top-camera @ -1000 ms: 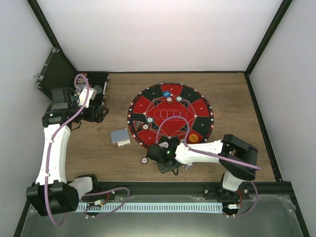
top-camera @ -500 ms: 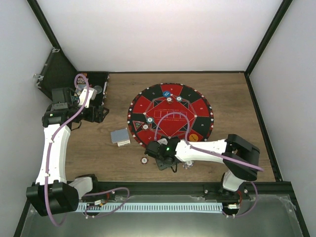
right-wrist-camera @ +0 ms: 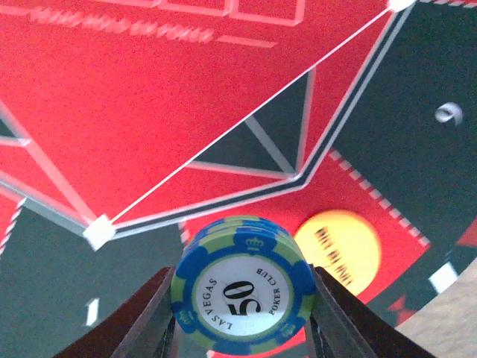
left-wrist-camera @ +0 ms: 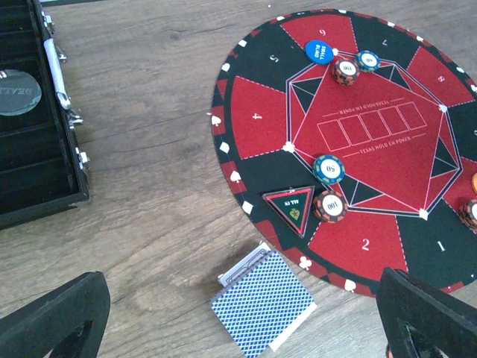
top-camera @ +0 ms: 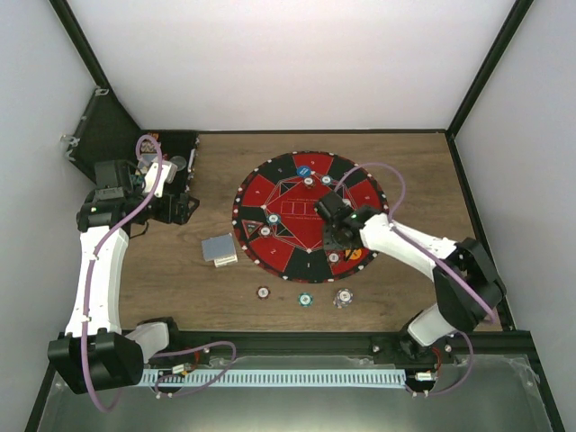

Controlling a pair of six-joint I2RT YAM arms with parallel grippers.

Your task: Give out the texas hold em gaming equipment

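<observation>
Right gripper (top-camera: 335, 237) has the round blue-and-green 50 poker chip (right-wrist-camera: 242, 292) clamped between its fingers, over the round red-and-black mat (right-wrist-camera: 112, 112) near its right edge, beside the round orange button (right-wrist-camera: 337, 250). Left gripper (top-camera: 183, 208) is wide open.

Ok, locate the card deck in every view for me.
Top external: the card deck lies just left of the round mat.
Left wrist: bottom centre, just off the mat's rim.
Right wrist: not in it.
Shared landmark: the mat, which shows in all three views.
</observation>
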